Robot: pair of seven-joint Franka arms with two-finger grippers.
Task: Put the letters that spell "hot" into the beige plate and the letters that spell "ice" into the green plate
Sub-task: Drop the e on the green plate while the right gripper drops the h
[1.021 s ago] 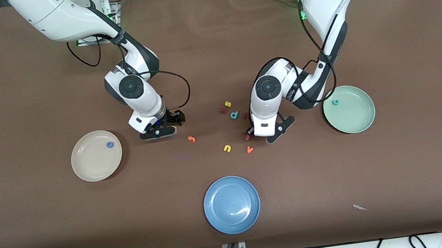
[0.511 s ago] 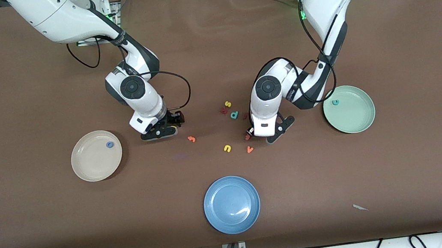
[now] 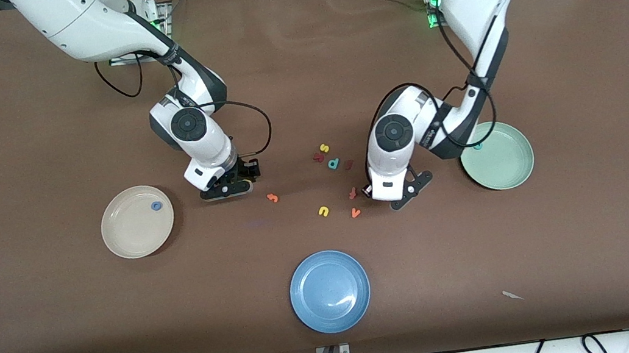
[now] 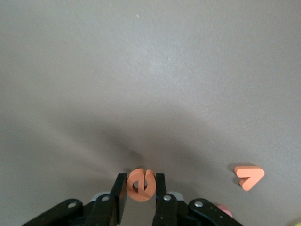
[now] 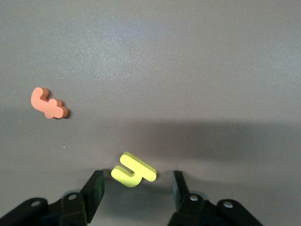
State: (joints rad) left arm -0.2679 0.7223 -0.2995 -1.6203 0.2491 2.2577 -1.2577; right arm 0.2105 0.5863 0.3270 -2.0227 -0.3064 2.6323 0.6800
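My left gripper (image 4: 140,180) is shut on the orange e (image 4: 143,194), held just above the brown table between the loose letters and the green plate (image 3: 525,165); from the front, the left gripper (image 3: 400,196) hides it. A teal c (image 3: 477,146) lies in that plate. My right gripper (image 5: 137,181) is open and low over the table, with the yellow h (image 5: 134,172) between its fingers; the right gripper (image 3: 225,190) stands beside the beige plate (image 3: 129,236), which holds the blue o (image 3: 156,206). The orange t (image 3: 272,198) and the dark red i (image 3: 348,164) lie on the table.
Loose letters lie mid-table: a yellow s (image 3: 324,148), a teal d (image 3: 334,164), a reddish f (image 3: 352,193), a yellow u (image 3: 324,211) and an orange v (image 3: 355,213). A blue plate (image 3: 330,291) sits nearest the front camera.
My left gripper has shifted toward the green plate, and the reddish f it covered now shows. The right gripper has barely moved.
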